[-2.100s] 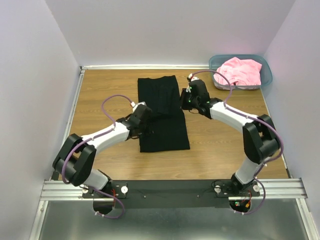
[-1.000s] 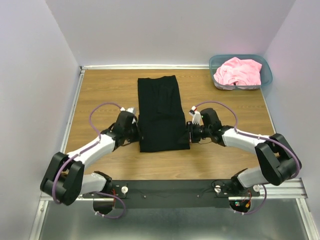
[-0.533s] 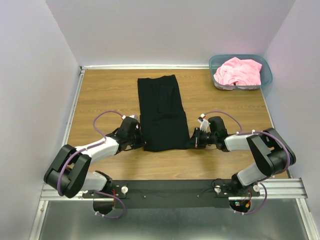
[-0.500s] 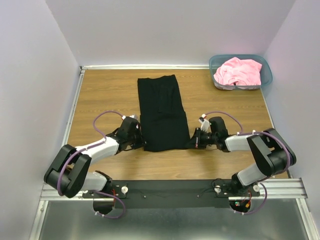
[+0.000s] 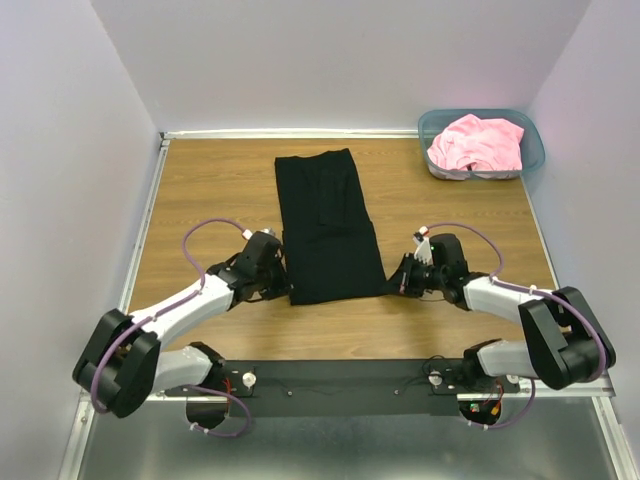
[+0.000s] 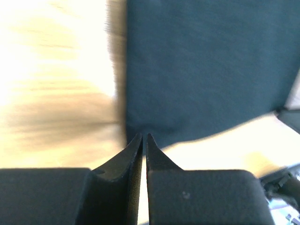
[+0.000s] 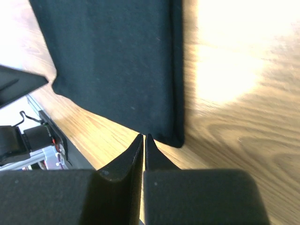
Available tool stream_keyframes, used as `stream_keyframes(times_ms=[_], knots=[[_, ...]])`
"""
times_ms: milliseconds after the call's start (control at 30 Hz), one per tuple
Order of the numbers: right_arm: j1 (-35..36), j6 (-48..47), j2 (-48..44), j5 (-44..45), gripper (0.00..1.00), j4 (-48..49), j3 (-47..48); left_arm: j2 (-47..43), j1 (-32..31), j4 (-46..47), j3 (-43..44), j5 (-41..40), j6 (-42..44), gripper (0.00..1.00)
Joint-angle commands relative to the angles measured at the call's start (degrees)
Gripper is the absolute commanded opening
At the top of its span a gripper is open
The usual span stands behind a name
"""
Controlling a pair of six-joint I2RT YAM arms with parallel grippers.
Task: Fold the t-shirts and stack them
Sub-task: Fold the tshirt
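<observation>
Left gripper (image 6: 144, 138) and right gripper (image 7: 143, 138) are pressed almost closed at the near corners of the black t-shirt (image 5: 325, 230), which is laid out as a long strip on the table (image 5: 210, 190). Whether cloth is pinched cannot be told. A firm pinch should be confirmed, then both corners raised evenly.

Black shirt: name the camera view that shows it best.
The top view: the whole black shirt lies as one long folded strip. Each wrist view shows only its near end, the left one blurred.
</observation>
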Motion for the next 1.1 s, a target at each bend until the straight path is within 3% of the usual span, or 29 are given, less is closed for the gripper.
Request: stream_keyframes(times_ms=[0, 200, 500, 733, 800, 900, 1000, 1067], knots=[[-0.3, 0.3, -0.7, -2.1, 0.11, -2.8, 2.5, -1.8, -4.3, -5.9, 2.9, -2.4, -1.8, 0.14], [-0.3, -0.1, 2.2, -2.7, 0.11, -2.8, 2.6, 3.3, -7.3, -5.2, 2.5, -3.3, -3.7, 0.14], [-0.3, 2.6, 6.1, 4.7, 0.09, -3.2, -0.2, 8.5, -7.4, -5.1, 0.2, -8.2, -6.6, 0.12], [-0.3, 3.0, 2.1, 7.6, 0.09, -7.0, -0.4, 2.6, -7.4, -11.4, 0.0, -9.0, -7.8, 0.12], [-0.3, 1.8, -0.2, 8.2, 0.1, -11.9, 1.7, -0.9, -7.4, -12.7, 0.2, -9.0, -8.5, 0.17], [-0.2, 0.0, -4.2, 11.0, 0.25, -19.0, 4.8, -4.4, -7.5, -15.1, 1.3, -9.4, -9.8, 0.25], [-0.2, -1.0, -7.0, 13.7, 0.46, -24.4, 7.4, -5.6, -7.7, -16.4, 2.2, -9.9, -10.9, 0.47], [0.2, -1.5, -7.1, 17.0, 0.64, -27.9, 9.0, -5.1, -7.7, -16.0, 2.9, -10.8, -11.1, 0.54]])
